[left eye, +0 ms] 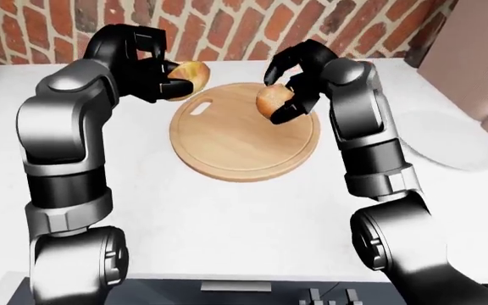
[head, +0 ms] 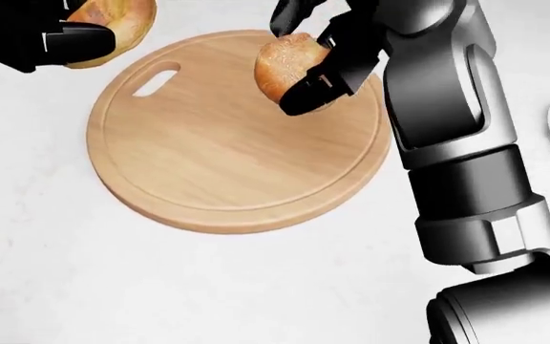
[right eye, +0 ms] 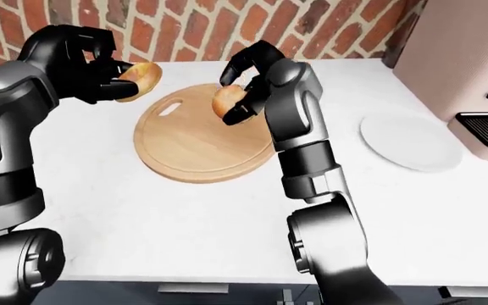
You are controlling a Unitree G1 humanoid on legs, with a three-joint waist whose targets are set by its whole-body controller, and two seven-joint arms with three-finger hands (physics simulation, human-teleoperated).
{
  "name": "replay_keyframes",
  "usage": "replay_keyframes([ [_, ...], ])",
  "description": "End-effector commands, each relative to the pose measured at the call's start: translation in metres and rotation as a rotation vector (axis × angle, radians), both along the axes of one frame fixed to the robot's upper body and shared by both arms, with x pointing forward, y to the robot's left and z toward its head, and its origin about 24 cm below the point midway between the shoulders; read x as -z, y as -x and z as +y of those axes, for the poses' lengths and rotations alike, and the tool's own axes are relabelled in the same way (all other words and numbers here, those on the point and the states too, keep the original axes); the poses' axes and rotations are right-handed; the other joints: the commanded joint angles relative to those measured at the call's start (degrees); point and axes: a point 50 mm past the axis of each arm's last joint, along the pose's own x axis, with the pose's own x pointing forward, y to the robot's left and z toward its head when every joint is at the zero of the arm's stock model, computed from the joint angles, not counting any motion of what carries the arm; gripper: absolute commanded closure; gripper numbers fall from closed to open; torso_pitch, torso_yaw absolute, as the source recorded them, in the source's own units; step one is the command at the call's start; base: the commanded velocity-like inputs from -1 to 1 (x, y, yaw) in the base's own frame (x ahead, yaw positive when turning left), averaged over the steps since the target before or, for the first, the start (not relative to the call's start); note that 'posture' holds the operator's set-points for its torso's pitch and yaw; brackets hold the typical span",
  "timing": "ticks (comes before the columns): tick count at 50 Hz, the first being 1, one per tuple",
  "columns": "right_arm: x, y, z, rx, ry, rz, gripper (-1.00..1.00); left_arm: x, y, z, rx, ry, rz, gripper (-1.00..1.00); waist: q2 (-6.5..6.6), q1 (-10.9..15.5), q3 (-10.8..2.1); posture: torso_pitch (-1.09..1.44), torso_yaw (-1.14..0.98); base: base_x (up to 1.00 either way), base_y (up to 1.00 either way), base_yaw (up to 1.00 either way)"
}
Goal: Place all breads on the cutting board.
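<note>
- We hold 2 breads above a white counter (head: 256, 287), one in each three-finger hand, with a red brick wall (left eye: 227, 25) running along the top of the left-eye view.
- Our right hand (head: 318, 54) has its black fingers closed round a pale round bread roll (head: 280, 64), carried over the upper right part of the round wooden cutting board (head: 218, 158); we cannot tell whether the roll touches the wood.
- Our left hand (left eye: 146, 67) grips a golden bagel (left eye: 189, 76) just beyond the board's upper left edge, close to the slotted handle hole (head: 156, 79).
- The board lies flat on the counter with a groove circling inside its rim, and no bread rests on it.
- In the right-eye view a white plate (right eye: 409, 149) sits on the counter well to the right of the board, and beside it stands a pinkish toaster (right eye: 473, 95) at the frame's right edge.
</note>
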Motion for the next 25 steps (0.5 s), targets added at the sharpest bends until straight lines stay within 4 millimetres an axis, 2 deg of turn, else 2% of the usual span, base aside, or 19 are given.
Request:
replay_keyframes([
  [1,-0.025,0.004,0.002,-0.005,0.008,-0.111,1.0,-0.024,0.007,0.002,-0.002,-0.006,-0.108,1.0,0.12,0.0,-2.13,0.0,0.0,0.0,0.0,0.0],
  [11,-0.014,0.0,0.001,0.001,0.026,-0.095,1.0,-0.026,0.007,-0.001,0.002,-0.005,-0.108,1.0,0.12,0.0,-2.23,0.0,0.0,0.0,0.0,0.0],
  [12,-0.013,0.0,0.001,0.0,0.028,-0.094,0.82,-0.027,0.006,-0.001,0.003,-0.005,-0.109,1.0,0.11,0.0,-2.24,0.0,0.0,0.0,0.0,0.0],
  [13,-0.014,-0.001,0.001,0.0,0.026,-0.093,0.77,-0.027,0.006,-0.001,0.003,-0.005,-0.109,1.0,0.1,0.0,-2.26,0.0,0.0,0.0,0.0,0.0],
  [14,-0.012,0.0,0.001,0.0,0.028,-0.092,0.44,-0.026,0.005,-0.002,0.005,-0.005,-0.108,1.0,0.08,0.0,-2.27,0.0,0.0,0.0,0.0,0.0],
  [15,-0.011,0.0,0.001,0.001,0.027,-0.09,0.39,-0.024,0.005,-0.002,0.006,-0.004,-0.108,1.0,0.06,0.0,-2.26,0.0,0.0,0.0,0.0,0.0],
  [21,-0.006,0.0,0.001,0.0,0.03,-0.082,0.43,-0.026,0.006,-0.002,0.004,-0.003,-0.108,1.0,0.06,0.0,-2.29,0.0,0.0,0.0,0.0,0.0],
  [23,-0.005,0.0,0.001,0.0,0.031,-0.08,0.37,-0.026,0.006,-0.001,0.004,-0.002,-0.107,1.0,0.06,0.0,-2.32,0.0,0.0,0.0,0.0,0.0],
  [24,-0.003,0.0,0.001,0.001,0.034,-0.077,0.23,-0.024,0.007,-0.001,0.004,-0.003,-0.106,1.0,0.05,0.0,-2.31,0.0,0.0,0.0,0.0,0.0],
  [25,-0.002,0.0,0.0,0.002,0.034,-0.076,0.23,-0.024,0.007,-0.001,0.004,-0.002,-0.106,1.0,0.06,0.0,-2.29,0.0,0.0,0.0,0.0,0.0],
])
